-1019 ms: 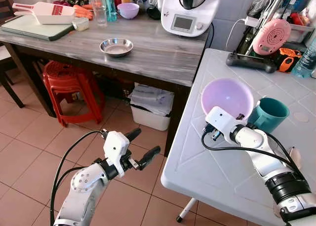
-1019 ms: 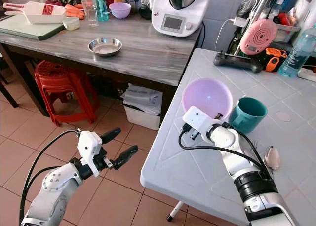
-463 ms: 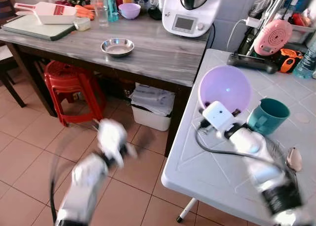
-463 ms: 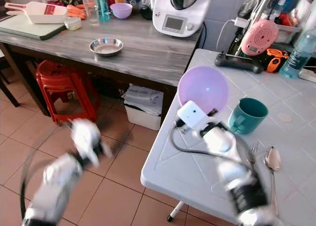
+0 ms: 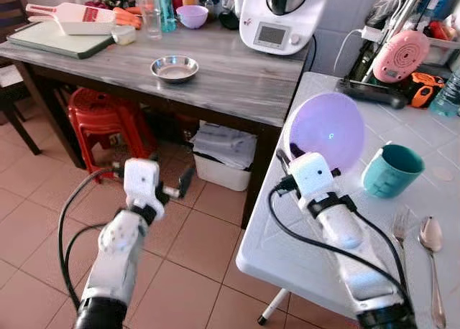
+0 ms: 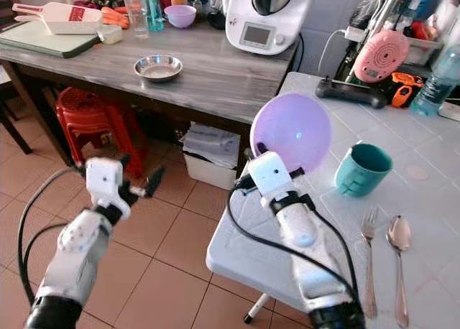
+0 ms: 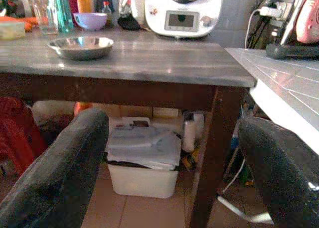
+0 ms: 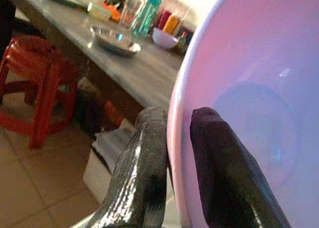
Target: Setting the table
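Bowl [image 5: 326, 131], lilac plastic, tipped on edge above the white table's [image 5: 309, 250] near corner, its rim pinched between the right gripper's [image 8: 174, 153] fingers, hollow facing the robot. Beside it stand a teal mug [image 5: 392, 171], then fork [image 5: 397, 232] and spoon [image 5: 430, 237]. Left gripper [image 5: 175, 190] hangs spread wide over the floor, farther off.

the purple bowl [image 6: 291, 131] looks like smooth, shiny plastic. the right gripper [image 8: 172, 188] has glossy black fingers [image 8: 144, 183]. the small dish [image 5: 175, 68] at 11 o'clock is shiny metal. the long table [image 5: 237, 77] is grey wood with streaks. the stool [image 5: 100, 121] is shiny red plastic. the spoon [image 6: 397, 261] looks like metal.
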Available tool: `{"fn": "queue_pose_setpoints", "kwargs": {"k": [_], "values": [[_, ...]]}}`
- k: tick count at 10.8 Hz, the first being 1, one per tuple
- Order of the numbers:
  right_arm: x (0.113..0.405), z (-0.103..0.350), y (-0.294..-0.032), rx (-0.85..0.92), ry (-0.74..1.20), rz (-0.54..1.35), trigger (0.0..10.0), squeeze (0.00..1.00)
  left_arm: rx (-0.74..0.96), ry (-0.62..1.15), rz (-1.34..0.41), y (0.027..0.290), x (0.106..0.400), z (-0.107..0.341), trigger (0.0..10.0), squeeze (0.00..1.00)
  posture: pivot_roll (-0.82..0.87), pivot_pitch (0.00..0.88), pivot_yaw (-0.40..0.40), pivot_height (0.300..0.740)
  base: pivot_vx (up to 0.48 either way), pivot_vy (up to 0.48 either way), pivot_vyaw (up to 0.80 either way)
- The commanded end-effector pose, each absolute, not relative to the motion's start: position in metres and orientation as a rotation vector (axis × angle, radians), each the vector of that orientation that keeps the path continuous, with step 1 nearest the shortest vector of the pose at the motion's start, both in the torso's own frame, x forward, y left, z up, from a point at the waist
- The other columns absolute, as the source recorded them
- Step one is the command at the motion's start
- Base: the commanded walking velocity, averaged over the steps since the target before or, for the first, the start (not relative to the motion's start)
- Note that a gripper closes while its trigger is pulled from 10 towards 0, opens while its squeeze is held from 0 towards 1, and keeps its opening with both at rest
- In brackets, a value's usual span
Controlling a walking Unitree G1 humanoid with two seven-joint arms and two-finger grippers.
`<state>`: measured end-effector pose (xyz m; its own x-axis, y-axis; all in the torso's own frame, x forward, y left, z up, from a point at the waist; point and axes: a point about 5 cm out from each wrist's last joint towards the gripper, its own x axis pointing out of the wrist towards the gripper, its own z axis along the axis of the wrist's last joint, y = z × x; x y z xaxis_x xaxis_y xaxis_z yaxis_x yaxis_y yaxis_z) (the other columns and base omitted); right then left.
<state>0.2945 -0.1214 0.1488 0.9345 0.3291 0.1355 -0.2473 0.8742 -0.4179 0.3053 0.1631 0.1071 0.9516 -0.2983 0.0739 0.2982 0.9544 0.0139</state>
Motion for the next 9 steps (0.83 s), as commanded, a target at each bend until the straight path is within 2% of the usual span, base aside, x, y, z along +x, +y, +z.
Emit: {"fn": "queue_pose_setpoints", "kwargs": {"k": [1,2,5,9], "values": [[0.2905,0.1485,-0.1226,-0.414,-0.215,0.289,10.0,0.0,0.013,-0.084,-0.301,0.1637,0.3091,0.109,10.0,0.0,-0.03,0.0,-0.016,0.74,0.0,0.0,-0.8],[0.2895,0.1476,-0.1238,-0.399,-0.212,0.278,10.0,0.0,0.012,-0.082,-0.299,0.1639,0.3096,0.1085,10.0,0.0,-0.03,0.0,-0.013,0.74,0.0,0.0,-0.8],[0.2878,0.1479,-0.1233,-0.372,-0.225,0.282,10.0,0.0,0.015,-0.083,-0.307,0.1645,0.3112,0.1068,10.0,0.0,-0.03,0.0,-0.013,0.74,0.0,0.295,-0.74],[0.285,0.1451,-0.1175,-0.369,-0.238,0.296,10.0,0.0,0.017,-0.094,-0.315,0.1636,0.3128,0.1064,10.0,0.0,-0.03,0.0,-0.008,0.74,0.0,0.331,0.0]]}}
